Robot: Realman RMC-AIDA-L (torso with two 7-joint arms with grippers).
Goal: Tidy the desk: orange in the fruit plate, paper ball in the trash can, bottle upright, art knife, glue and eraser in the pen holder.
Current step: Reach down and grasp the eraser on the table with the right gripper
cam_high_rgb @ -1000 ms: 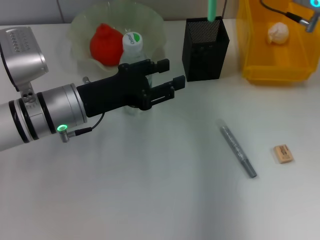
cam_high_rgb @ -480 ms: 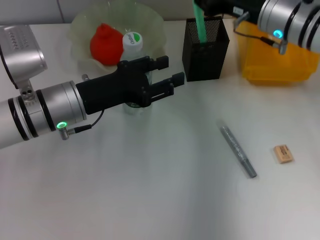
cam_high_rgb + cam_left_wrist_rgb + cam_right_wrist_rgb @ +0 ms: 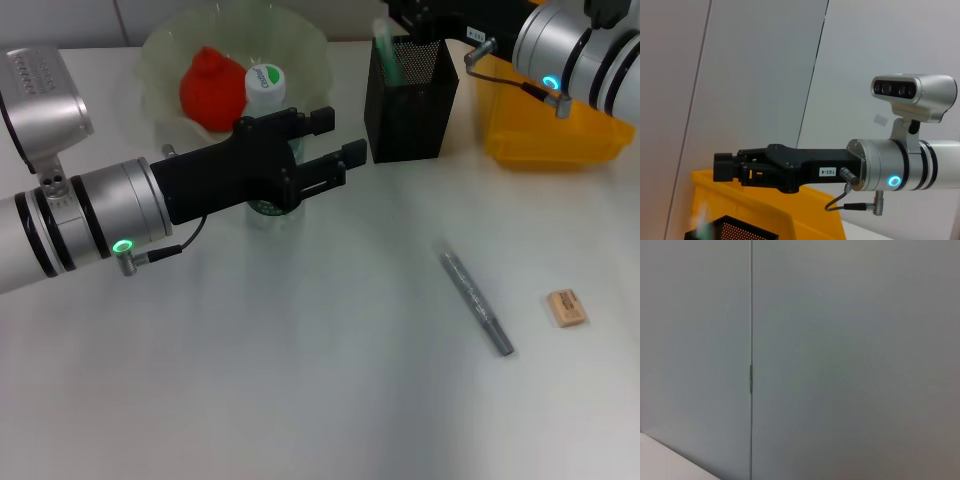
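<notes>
While the left gripper sits open in front of the upright clear plastic bottle, the right gripper hangs over the black wire-mesh pen holder; can't tell its fingers.

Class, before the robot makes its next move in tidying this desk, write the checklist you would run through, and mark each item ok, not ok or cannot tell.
1. Orange in the fruit plate: ok.
2. Bottle upright: ok; the left gripper is at it, not gripping it.
3. Green stick in the pen holder: ok; the right gripper is just above the holder's rim, whether it has let go cannot be told.
4. Eraser in the pen holder: not ok, it lies on the desk.
5. Grey pen-shaped tool in the pen holder: not ok, it lies on the desk.
6. Paper ball in the trash can: cannot tell, the right arm hides the inside.
</notes>
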